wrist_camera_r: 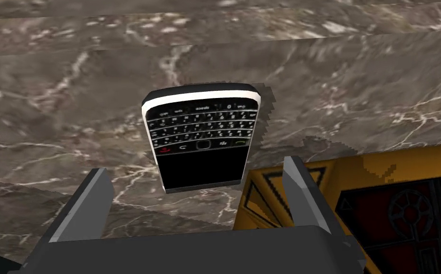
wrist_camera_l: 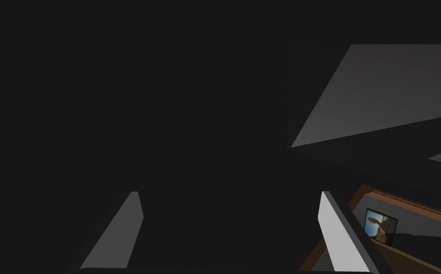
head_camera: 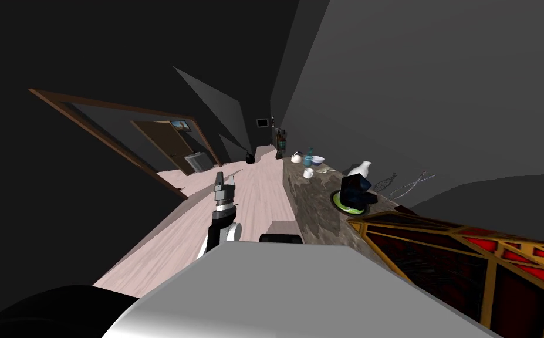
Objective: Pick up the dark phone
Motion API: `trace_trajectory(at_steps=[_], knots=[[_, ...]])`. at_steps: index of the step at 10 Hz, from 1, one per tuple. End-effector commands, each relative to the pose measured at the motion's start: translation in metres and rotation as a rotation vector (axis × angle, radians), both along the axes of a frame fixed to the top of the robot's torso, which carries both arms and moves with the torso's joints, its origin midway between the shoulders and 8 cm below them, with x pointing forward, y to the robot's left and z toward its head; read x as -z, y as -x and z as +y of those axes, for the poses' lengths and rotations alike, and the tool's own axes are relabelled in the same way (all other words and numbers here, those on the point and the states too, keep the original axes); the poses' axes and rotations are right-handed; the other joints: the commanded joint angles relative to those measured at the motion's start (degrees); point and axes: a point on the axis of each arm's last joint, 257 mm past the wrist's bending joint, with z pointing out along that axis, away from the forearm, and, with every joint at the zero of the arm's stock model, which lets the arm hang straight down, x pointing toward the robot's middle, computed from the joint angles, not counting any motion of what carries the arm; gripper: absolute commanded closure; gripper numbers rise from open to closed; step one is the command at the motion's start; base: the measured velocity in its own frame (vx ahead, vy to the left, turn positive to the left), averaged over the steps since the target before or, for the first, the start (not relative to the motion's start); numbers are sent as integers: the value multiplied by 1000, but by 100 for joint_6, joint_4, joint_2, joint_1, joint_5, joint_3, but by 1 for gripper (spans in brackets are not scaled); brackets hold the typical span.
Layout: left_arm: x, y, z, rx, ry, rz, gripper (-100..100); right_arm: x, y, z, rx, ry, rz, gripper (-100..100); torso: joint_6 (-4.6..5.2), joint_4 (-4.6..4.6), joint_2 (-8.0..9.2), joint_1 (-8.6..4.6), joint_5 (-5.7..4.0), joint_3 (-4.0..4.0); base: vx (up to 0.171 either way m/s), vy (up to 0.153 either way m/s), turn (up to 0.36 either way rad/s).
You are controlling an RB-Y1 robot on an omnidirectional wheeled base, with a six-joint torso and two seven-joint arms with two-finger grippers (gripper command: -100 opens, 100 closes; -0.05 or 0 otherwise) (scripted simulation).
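On the brown, white-veined marble table (wrist_camera_r: pixel 72 95), the dark slab-shaped phone with a small keyboard and a pale rim (wrist_camera_r: pixel 200 138) is seen lying face up. Its keyboard end is turned away from the right pincer (wrist_camera_r: pixel 198 165) and its blank screen end towards it. Just beside the screen end, a yellow-framed panel with red and black fields (wrist_camera_r: pixel 405 190) is seen at the table's edge. The right pincer is held above the phone with its two grey fingers (wrist_camera_r: pixel 305 190) spread wide and nothing gripped. The screen end of the phone appears in the gap between the fingertips, and no contact with either finger can be made out.

In the head view, the left pincer (head_camera: pixel 220 179) is seen raised over the pale plank floor (head_camera: pixel 259 193), well apart from the table (head_camera: pixel 311 199). In its own wrist view the fingers (wrist_camera_l: pixel 338 233) are parted and empty. Farther along the table, a white vase (head_camera: pixel 361 169), a white cup (head_camera: pixel 308 173) and a white bowl (head_camera: pixel 317 159) are seen.
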Motion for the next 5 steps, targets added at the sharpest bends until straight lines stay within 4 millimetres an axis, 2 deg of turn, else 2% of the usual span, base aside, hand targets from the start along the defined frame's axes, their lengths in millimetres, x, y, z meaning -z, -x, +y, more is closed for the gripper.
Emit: trace_trajectory(at_steps=[1,5], knots=[[0,0,0,0,0,0,0,1,14,9,-4,-26,47,-100,0,0,0,0,0,0,58,-53,125],[0,0,0,0,0,0,0,5,39,26,-14,-92,126,-100,3,4,14,10,3,9,34,-42,81]])
